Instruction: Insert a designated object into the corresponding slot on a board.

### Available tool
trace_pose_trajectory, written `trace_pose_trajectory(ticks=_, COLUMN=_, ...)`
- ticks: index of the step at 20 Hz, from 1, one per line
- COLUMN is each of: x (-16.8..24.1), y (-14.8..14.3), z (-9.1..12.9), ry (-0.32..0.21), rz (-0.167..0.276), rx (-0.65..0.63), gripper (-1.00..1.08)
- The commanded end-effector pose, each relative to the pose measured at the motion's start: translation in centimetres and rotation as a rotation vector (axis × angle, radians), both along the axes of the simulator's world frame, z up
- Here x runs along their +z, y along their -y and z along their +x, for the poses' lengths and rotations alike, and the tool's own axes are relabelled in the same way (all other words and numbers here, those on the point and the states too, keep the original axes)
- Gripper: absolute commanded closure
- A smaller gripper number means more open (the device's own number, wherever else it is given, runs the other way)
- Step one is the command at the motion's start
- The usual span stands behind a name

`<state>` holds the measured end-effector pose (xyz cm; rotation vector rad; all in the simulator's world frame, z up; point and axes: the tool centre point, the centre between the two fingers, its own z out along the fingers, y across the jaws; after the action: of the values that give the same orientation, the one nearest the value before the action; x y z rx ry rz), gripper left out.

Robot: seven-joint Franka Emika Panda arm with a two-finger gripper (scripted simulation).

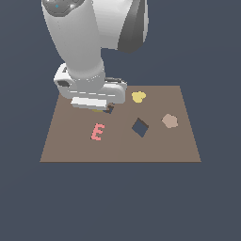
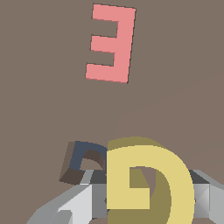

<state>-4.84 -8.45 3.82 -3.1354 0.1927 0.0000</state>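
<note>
Progress: while my pincer (image 2: pixel 144 197) holds the yellow G (image 2: pixel 146 179) between its fingers, the piece is lifted and carried but not yet seated, so by my reckoning I am past the midpoint with the insertion itself undone.
Pincer state: closed on the yellow G; grey fingers (image 2: pixel 83 201) show on either side of the letter in the wrist view.
Where the G is: in my grasp, hanging over the brown board (image 1: pixel 70 146), its edge overlapping the G-shaped slot (image 2: pixel 85 159) but offset to one side of it.
What is left: I judge that I must shift the letter sideways until it sits squarely over the recess, match its turn, lower it and let go.
Slot: dark grey-blue recess with sunken walls, just beside my fingertips, only partly visible in the wrist view; in the exterior view it is mostly hidden beneath my hand.
G shape and surface: flat, smooth, matte yellow block with a rounded back and a squared inner bar.
Board surface: plain matte brown, flat and rectangular, without grain.
Other pieces: the pink E (image 1: pixel 97 132) lies flat ahead of my pincer, apart from it; a yellow heart (image 1: pixel 138 97), a tan polygon piece (image 1: pixel 169 121) and a dark diamond recess (image 1: pixel 140 127) lie well off to the exterior view's right.
</note>
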Motion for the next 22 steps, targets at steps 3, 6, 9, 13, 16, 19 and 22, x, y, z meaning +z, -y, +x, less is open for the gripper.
trace_pose_trajectory(ticks=3, x=0.1, y=-1.5, z=-0.3, ry=0.0, rz=0.0, rx=-0.101, gripper=1.08)
trace_pose_trajectory(ticks=6, x=0.1, y=-2.2, z=-0.4, ry=0.0, rz=0.0, rx=-0.151, gripper=1.08)
trace_pose_trajectory(ticks=9, x=0.2, y=-2.9, z=-0.4, ry=0.0, rz=0.0, rx=-0.19, gripper=1.08)
trace_pose_trajectory(ticks=13, x=0.2, y=-3.4, z=-0.4, ry=0.0, rz=0.0, rx=-0.226, gripper=1.08)
trace_pose_trajectory(ticks=16, x=0.2, y=-3.7, z=-0.4, ry=0.0, rz=0.0, rx=-0.24, gripper=1.08)
trace_pose_trajectory(ticks=19, x=0.2, y=-3.7, z=-0.4, ry=0.0, rz=0.0, rx=-0.244, gripper=1.08)
trace_pose_trajectory(ticks=22, x=0.0, y=-3.7, z=-0.4, ry=0.0, rz=0.0, rx=-0.242, gripper=1.08)
